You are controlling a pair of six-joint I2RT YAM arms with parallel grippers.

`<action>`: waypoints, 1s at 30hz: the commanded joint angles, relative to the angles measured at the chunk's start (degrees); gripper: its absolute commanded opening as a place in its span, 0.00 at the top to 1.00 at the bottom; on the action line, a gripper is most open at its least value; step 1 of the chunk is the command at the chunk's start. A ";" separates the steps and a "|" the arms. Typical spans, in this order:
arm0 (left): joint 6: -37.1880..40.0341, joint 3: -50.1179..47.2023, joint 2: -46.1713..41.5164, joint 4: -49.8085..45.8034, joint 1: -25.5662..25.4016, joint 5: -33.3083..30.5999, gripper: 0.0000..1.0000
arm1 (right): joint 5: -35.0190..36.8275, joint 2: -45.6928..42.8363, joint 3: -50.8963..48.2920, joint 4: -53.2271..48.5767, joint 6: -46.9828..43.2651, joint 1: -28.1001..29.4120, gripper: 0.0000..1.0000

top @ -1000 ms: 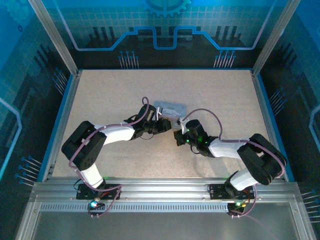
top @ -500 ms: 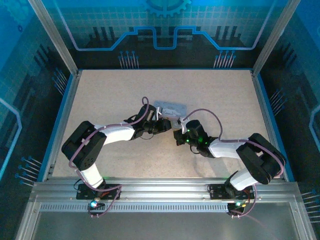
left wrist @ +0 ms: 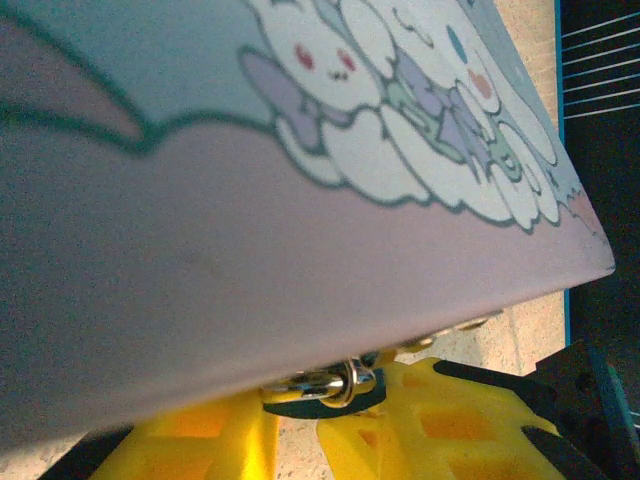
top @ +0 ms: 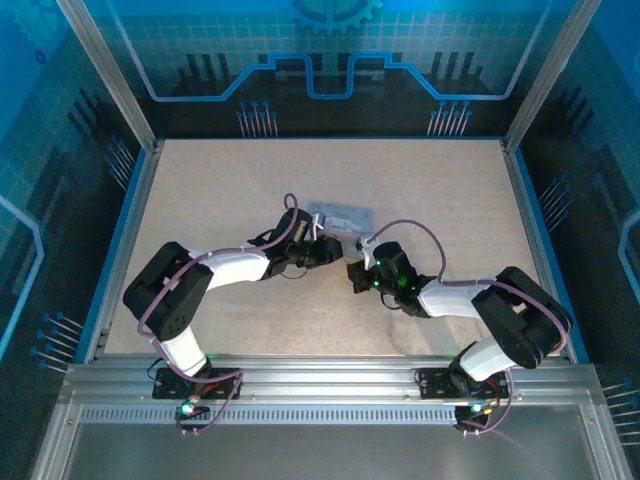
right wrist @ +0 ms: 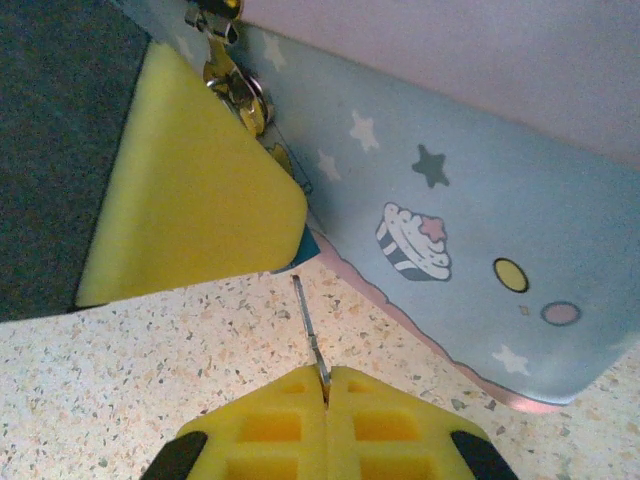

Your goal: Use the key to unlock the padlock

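The dark blue-grey padlock (left wrist: 319, 407) sits between the yellow fingers of my left gripper (left wrist: 300, 405), which is shut on it. Its metal shackle (left wrist: 346, 384) hangs from the clasp under the pastel cartoon tin (left wrist: 300, 200). In the right wrist view a corner of the padlock (right wrist: 308, 243) peeks from behind the left gripper's yellow finger (right wrist: 190, 190). My right gripper (right wrist: 325, 385) is shut on the thin silvery key (right wrist: 308, 325). The key's tip points at that corner, a short gap away. From above, the left gripper (top: 326, 250) and right gripper (top: 354, 271) meet just below the tin (top: 338, 215).
The tin's blue side with a cupcake print (right wrist: 470, 200) lies close to the right of the key. Speckled tabletop (right wrist: 150, 340) lies under the key. Metal frame rails (top: 140, 200) and blue walls border the table.
The right gripper has stayed still. The left arm has stayed still.
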 commanded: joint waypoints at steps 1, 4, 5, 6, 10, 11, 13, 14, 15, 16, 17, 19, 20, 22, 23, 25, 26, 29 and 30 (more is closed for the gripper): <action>-0.25 1.23 -2.11 2.31 -0.49 0.05 0.71 | -0.29 -0.37 -0.65 2.18 0.75 -0.30 1.00; -0.23 1.22 -2.11 2.18 -0.47 0.05 0.71 | -0.23 -0.30 -0.65 2.61 1.17 -0.40 1.00; -0.25 1.21 -2.06 2.27 -0.53 0.09 0.71 | -0.27 -0.28 -0.66 2.69 1.33 -0.49 1.00; -0.23 1.21 -2.08 2.30 -0.48 0.05 0.71 | -0.33 -0.28 -0.77 2.93 1.47 -0.59 1.00; -0.23 1.21 -2.10 2.21 -0.47 0.15 0.71 | -0.51 -0.36 -1.25 4.14 2.05 -1.01 1.00; -0.24 1.23 -2.11 2.34 -0.49 0.13 0.71 | -0.62 -0.46 -1.49 4.75 2.31 -1.18 1.00; -0.22 1.08 -2.17 2.39 -0.48 0.07 0.71 | -1.12 -0.54 -1.86 5.73 2.60 -1.50 1.00; -0.24 1.03 -2.13 2.49 -0.54 0.10 0.71 | -1.40 -0.47 -1.93 6.13 2.70 -1.65 1.00; -0.23 1.05 -2.19 2.45 -0.54 0.06 0.71 | -1.69 -0.46 -2.06 6.44 2.81 -1.75 1.00; -0.27 1.03 -2.19 2.50 -0.51 0.13 0.71 | -1.92 -0.45 -2.13 6.86 2.83 -1.81 1.00; -0.23 1.08 -2.19 2.44 -0.51 0.13 0.71 | -2.26 -0.37 -2.24 7.16 2.71 -1.92 1.00; -0.23 1.10 -2.15 2.45 -0.50 0.14 0.71 | -2.79 -0.29 -2.08 7.33 2.63 -1.90 1.00; -0.23 1.13 -2.15 2.50 -0.55 0.23 0.71 | -2.97 -0.28 -2.00 7.30 2.53 -1.90 1.00; -0.23 1.07 -2.19 2.49 -0.51 0.14 0.71 | -3.30 -0.15 -2.04 7.29 2.24 -1.90 1.00; -0.23 1.20 -2.19 2.46 -0.50 0.14 0.71 | -3.50 -0.11 -2.11 7.29 2.19 -1.90 1.00; -0.23 1.20 -2.11 2.35 -0.51 0.14 0.71 | -3.52 -0.02 -2.06 7.02 2.17 -1.89 1.00; -0.23 1.22 -2.18 2.39 -0.49 0.15 0.71 | -3.52 0.00 -2.15 7.02 2.11 -1.89 1.00; -0.23 1.38 -2.05 2.34 -0.55 0.15 0.71 | -3.54 0.16 -2.25 7.02 2.15 -1.90 1.00; -0.15 1.34 -2.02 2.34 -0.49 0.26 0.71 | -3.52 0.24 -2.24 7.17 2.17 -1.90 1.00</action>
